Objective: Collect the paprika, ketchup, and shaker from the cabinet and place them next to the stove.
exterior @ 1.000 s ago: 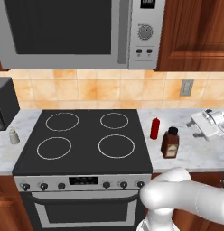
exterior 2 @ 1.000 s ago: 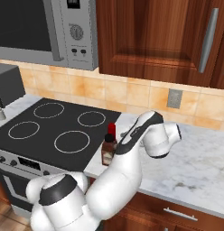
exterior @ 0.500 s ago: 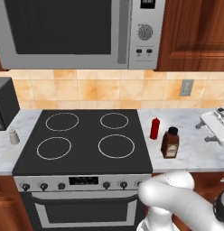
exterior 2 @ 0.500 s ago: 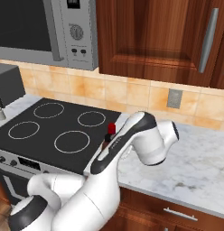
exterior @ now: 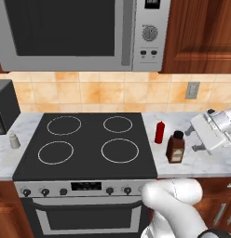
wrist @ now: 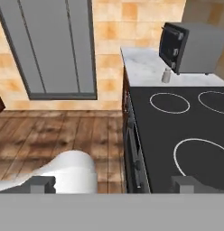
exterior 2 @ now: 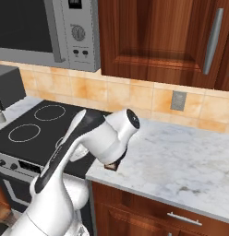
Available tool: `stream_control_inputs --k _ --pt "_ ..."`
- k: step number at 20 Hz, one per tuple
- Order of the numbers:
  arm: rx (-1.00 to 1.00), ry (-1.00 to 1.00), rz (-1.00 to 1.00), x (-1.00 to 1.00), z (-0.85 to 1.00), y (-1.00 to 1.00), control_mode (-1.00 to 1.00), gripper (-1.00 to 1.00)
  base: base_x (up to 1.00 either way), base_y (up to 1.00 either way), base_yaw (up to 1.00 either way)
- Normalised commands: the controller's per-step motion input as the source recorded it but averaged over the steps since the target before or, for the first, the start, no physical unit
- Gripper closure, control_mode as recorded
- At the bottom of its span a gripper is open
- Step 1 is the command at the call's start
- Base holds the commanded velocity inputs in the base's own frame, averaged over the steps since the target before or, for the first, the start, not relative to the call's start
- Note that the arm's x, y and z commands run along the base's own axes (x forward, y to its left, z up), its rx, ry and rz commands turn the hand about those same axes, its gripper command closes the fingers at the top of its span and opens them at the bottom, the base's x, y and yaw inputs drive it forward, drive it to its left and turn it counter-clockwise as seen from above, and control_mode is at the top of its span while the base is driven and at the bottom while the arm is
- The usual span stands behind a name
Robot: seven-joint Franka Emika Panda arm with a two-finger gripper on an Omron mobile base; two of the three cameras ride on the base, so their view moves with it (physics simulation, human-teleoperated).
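Note:
The stove [exterior: 87, 144] fills the middle of the left base view. On the counter just right of it stand the slim red ketchup [exterior: 159, 132] and, in front of that, the brown paprika [exterior: 175, 147]. The small shaker [exterior: 14, 140] stands on the counter left of the stove; the hand view shows the shaker [wrist: 166, 76] far off past the stove [wrist: 186, 135]. My gripper [exterior: 193, 140] hovers right of the paprika, pointing left across the cooktop. It is open, with nothing between its fingertips [wrist: 41, 184]. The cabinet is in view.
A microwave [exterior: 84, 32] hangs over the stove. A dark countertop appliance [wrist: 190, 45] stands beyond the shaker. Shut wooden wall cupboards [exterior 2: 148, 41] hang to the right. My white arm [exterior 2: 84, 138] crosses in front of the marble counter [exterior 2: 181, 161].
The arm has swung and folded, with its elbow now over the counter's front edge. The hand has turned to face left along the stove. Both bottles and the shaker stay put, and the jaws stay open.

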Motion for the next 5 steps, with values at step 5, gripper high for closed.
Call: stream_control_inputs --k 5 --pt "-0.16 0.00 -0.04 -0.16 0.17 1.00 -1.00 -1.00 0.00 0.00 0.00"
